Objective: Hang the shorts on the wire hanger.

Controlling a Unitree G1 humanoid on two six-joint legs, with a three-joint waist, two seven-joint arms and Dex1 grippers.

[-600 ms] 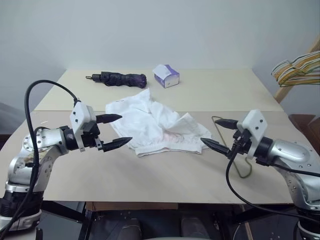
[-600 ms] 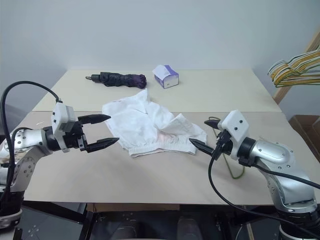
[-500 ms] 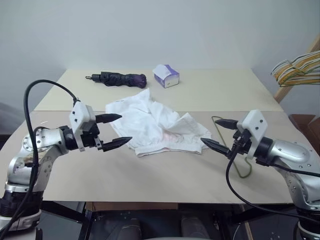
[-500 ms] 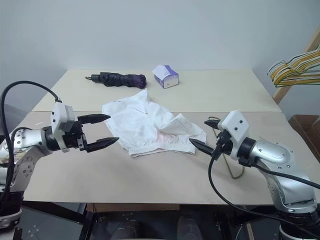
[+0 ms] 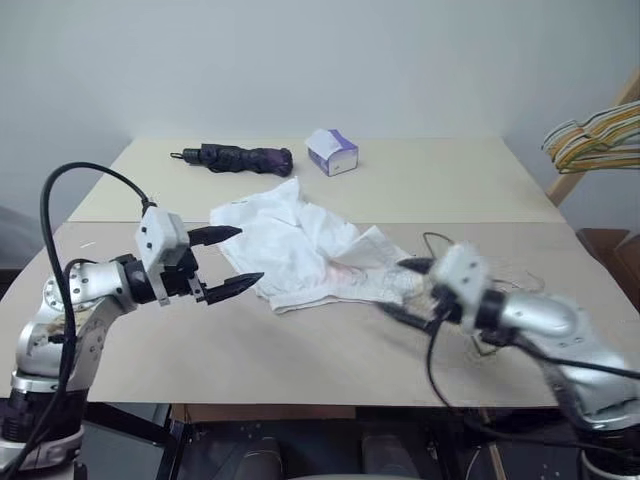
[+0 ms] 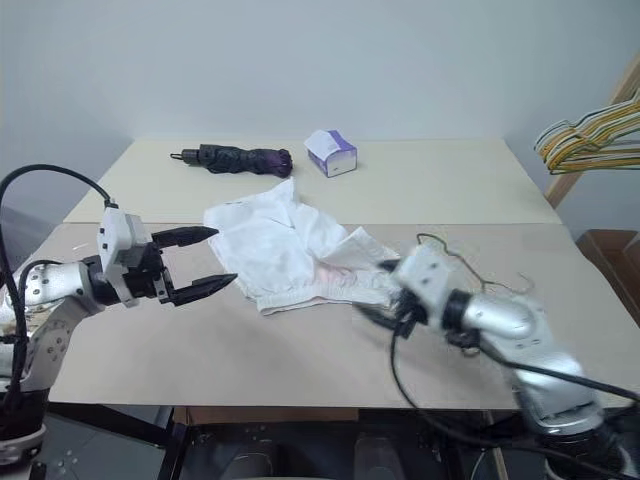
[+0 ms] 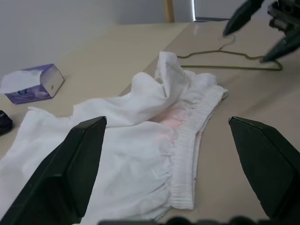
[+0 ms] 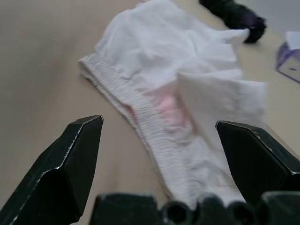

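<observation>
Shorts (image 5: 310, 250) white, crumpled, pink-tinged waistband

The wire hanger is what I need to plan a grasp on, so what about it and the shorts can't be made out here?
- Wire hanger: in the eye views the blurred right gripper and its arm cover most of it; its hook is unclear.
- Shorts: crumpled, so the leg openings and underside are hidden by their own folds.
- Shorts in the right wrist view: far edge blurred.
</observation>
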